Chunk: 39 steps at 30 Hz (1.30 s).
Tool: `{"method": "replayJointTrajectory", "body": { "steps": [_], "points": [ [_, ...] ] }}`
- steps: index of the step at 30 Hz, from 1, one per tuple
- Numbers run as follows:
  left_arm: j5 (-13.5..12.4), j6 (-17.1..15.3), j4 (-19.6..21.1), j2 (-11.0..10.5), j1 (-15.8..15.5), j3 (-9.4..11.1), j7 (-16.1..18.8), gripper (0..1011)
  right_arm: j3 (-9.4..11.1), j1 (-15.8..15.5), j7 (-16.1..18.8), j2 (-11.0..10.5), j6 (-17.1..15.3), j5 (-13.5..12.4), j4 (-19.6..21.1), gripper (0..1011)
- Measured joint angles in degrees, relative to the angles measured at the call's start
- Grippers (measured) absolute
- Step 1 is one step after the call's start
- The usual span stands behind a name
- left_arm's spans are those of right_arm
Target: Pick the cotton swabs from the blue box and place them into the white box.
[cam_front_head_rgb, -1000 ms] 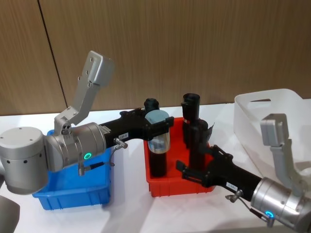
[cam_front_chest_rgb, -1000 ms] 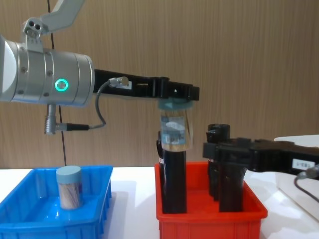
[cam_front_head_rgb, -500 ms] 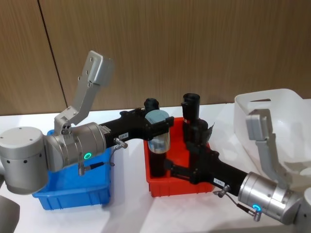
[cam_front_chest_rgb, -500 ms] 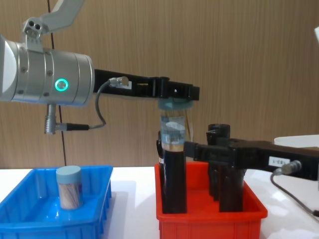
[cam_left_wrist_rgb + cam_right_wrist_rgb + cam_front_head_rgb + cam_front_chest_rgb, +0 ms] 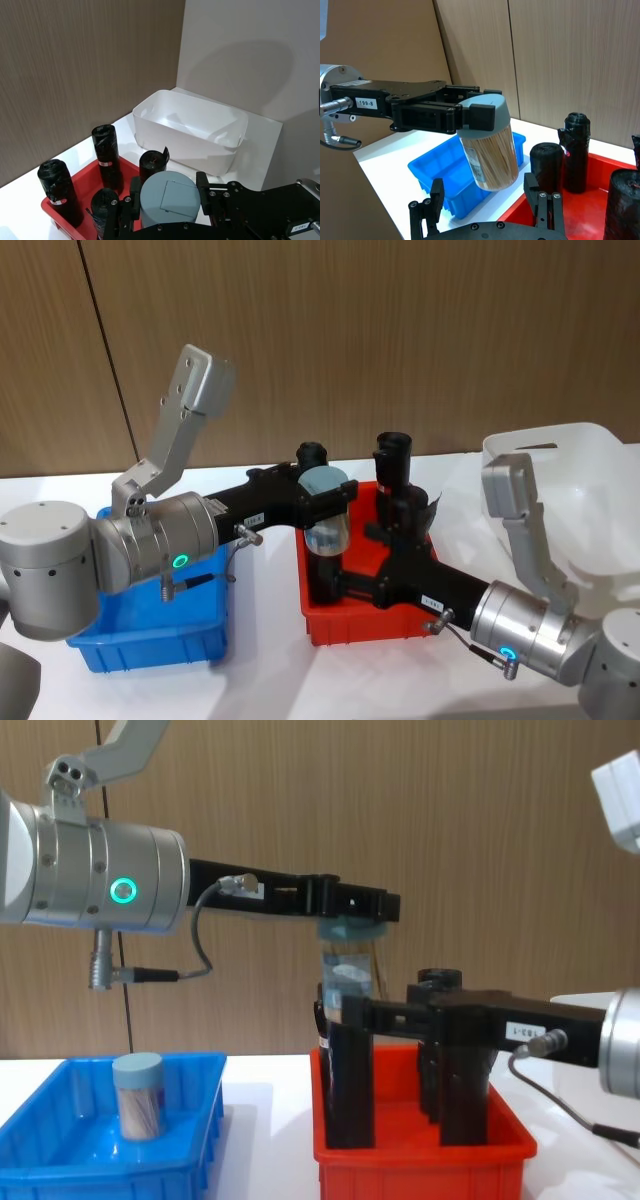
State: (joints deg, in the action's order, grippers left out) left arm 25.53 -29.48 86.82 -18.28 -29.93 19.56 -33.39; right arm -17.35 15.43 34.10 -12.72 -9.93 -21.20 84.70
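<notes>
Sitting far right, the white box [image 5: 590, 490] is likely beyond the left arm's reach, so a handover is set up above the red bin [image 5: 345, 628], away from the blue box [image 5: 150, 640]: left claw [image 5: 325, 485] clenched on the lid of the cotton swabs jar [image 5: 490, 155], right claw [image 5: 489, 202] spread open, approaching its body.

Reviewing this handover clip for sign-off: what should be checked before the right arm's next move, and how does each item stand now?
1. Left gripper shut on held jar's lid: ok.
2. Right gripper open: ok; fingers either side of held jar: not yet.
3. Gap between held jar and black roll beneath, in red bin: cannot tell.
4. White box open-topped, upright: ok.
5. Spare jar upright in blue box: ok.
</notes>
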Motion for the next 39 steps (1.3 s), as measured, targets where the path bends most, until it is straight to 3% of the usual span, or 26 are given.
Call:
{"method": "replayJointTrajectory", "body": {
  "steps": [13, 39],
  "points": [
    [0.00, 0.00, 0.00, 0.00, 0.00, 0.00, 0.00, 670, -0.77, 2.58, -0.23, 1.24, 1.55, 2.38, -2.52, 1002],
    [0.00, 0.00, 0.00, 0.00, 0.00, 0.00, 0.00, 670, -1.95, 5.66, -0.50, 2.86, 3.15, 4.30, -6.61, 1002]
  ]
}}
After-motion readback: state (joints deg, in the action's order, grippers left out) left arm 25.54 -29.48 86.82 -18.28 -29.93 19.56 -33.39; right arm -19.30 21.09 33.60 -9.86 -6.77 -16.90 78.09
